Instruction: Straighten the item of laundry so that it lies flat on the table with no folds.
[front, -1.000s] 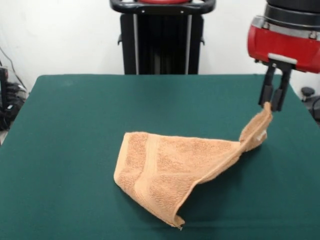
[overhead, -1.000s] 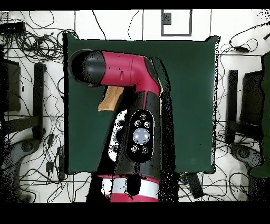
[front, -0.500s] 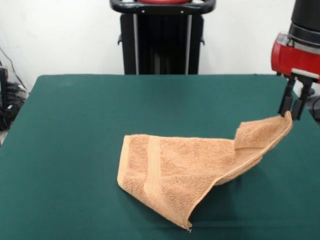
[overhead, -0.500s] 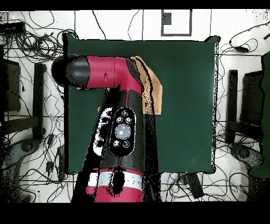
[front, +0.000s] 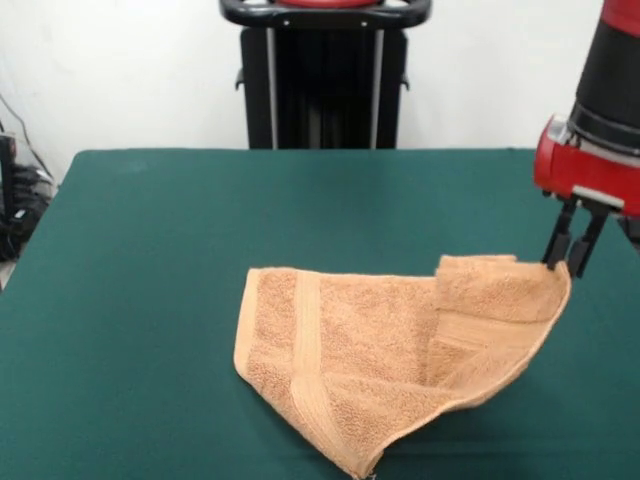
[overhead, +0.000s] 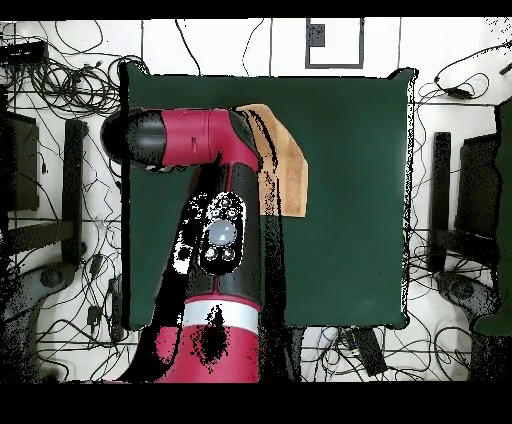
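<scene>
Towel (front: 380, 350): light orange-brown terry, one woven band running down its left part. Lies at lower centre of the front view on the desk (front: 150, 250), spread from a left edge near mid-frame to a raised corner at right. Not flat: the right part is doubled back over itself in a fold, and the lowest corner reaches the bottom edge of the frame. In the overhead view only a strip of the towel (overhead: 285, 170) shows at upper centre, right of the arm.

Desk: dark green cloth cover, far wider than the towel.

Tool (front: 568, 262): two dark fingers under a red and black wrist, at right of the front view. Fingers close together, pinching the towel's raised right corner (contact appears to be at the very edge of the cloth). In the overhead view the tool is hidden under the arm (overhead: 215, 200), which covers the left half of the desk.
</scene>
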